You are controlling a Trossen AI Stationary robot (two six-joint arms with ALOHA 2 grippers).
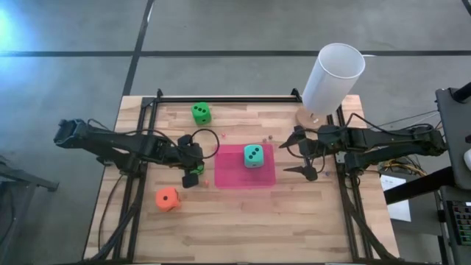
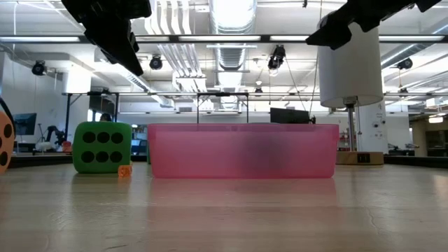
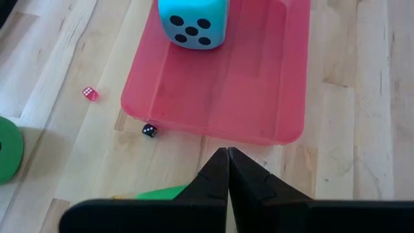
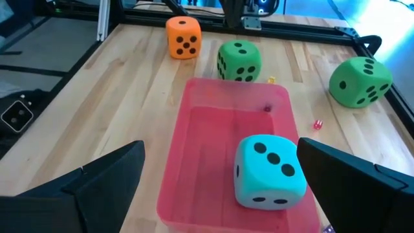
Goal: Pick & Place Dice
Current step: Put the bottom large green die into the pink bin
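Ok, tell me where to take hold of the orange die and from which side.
Take the orange die by two opposite side faces, coming straight down from above. It sits flat on the bare table, apart from everything else, so both sides are free. The left pincer is nearest, but it is shut and would probably need opening first.

- We see the teal die (image 1: 253, 154) sitting in the pink tray (image 1: 229, 177).
- One green die (image 1: 201, 112) lies near the table's far edge.
- Another green die (image 4: 239, 61) sits just beside the tray's left edge.
- The orange die (image 1: 167, 199) lies well left of the tray.
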